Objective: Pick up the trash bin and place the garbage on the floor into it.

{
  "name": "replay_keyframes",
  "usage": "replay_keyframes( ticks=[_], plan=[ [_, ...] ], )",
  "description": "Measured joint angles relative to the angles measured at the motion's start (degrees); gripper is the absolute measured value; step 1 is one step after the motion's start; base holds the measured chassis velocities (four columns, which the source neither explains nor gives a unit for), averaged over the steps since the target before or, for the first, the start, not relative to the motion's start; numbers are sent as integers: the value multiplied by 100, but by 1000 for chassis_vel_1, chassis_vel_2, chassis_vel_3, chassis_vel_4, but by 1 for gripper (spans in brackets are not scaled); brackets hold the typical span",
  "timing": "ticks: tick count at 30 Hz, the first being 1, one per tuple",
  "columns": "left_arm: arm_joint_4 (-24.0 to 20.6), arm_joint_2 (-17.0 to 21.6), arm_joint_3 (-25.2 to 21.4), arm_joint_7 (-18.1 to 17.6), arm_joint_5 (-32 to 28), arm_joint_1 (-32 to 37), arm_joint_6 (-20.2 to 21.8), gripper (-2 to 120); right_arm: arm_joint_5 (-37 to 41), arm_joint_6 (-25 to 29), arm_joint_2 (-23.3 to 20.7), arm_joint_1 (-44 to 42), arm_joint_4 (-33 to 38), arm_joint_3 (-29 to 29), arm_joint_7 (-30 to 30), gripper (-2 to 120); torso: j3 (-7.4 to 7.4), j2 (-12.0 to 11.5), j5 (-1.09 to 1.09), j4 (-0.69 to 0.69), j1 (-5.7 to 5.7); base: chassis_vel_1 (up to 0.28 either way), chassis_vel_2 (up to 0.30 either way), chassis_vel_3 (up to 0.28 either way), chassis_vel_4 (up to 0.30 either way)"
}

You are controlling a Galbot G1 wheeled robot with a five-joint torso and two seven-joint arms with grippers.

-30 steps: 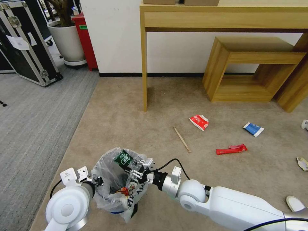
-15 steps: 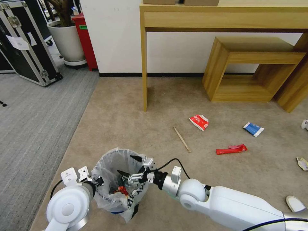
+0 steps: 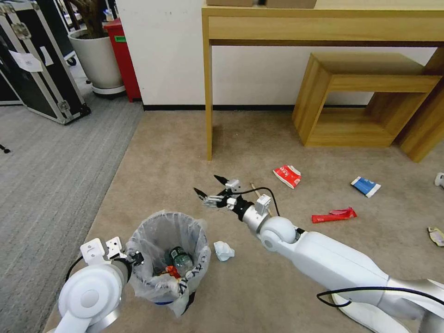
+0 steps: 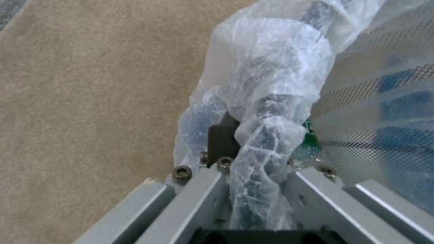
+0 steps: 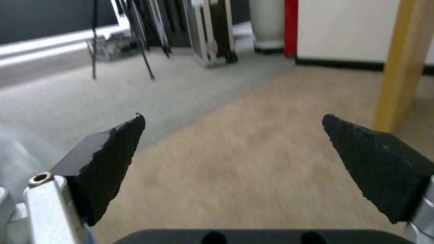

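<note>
While the right gripper hangs wide open and empty over the floor, the left gripper pinches the bin's bagged rim. If only bag is caught, it could tear or slip. Paper lies beside the bin; print on the bag and red carton is unreadable.
</note>
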Motion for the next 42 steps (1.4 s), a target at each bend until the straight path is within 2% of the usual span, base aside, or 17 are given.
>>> replay_keyframes(
  ticks=[6, 13, 22, 30, 37, 42],
  plan=[
    [5, 9, 2, 0, -1, 30, -3, 0, -77, -23, -21, -8, -577, -130, -647, 100, 0, 0, 0, 1, 0, 0, 0, 0, 0],
    [9, -32, 68, 4, 19, 3, -12, 0, -687, 57, 58, -46, -1492, -441, -1337, 100, 0, 0, 0, 0, 0, 0, 0, 0, 0],
    [8, -97, 105, 16, 149, 82, -13, 0, -1071, 160, 407, -215, -2136, -679, -1430, 100, -1, 0, -1, 1, 0, 0, 0, 0, 0],
    [8, -141, 129, 27, 215, 106, -13, 0, -1285, 217, 730, -345, -2413, -800, -1341, 100, 0, 0, -1, 0, 0, 0, 0, 0, 0],
    [52, -194, 183, 48, 298, 104, -10, 0, -1549, 286, 1253, -414, -2952, -775, -1147, 100, 0, 0, -1, 2, 0, 0, 0, 0, 0],
    [72, -204, 204, 62, 307, 73, -7, 0, -1667, 335, 1332, -459, -3164, -770, -1104, 100, 0, 0, -1, 0, 0, 0, 0, 0, 0]
  ],
)
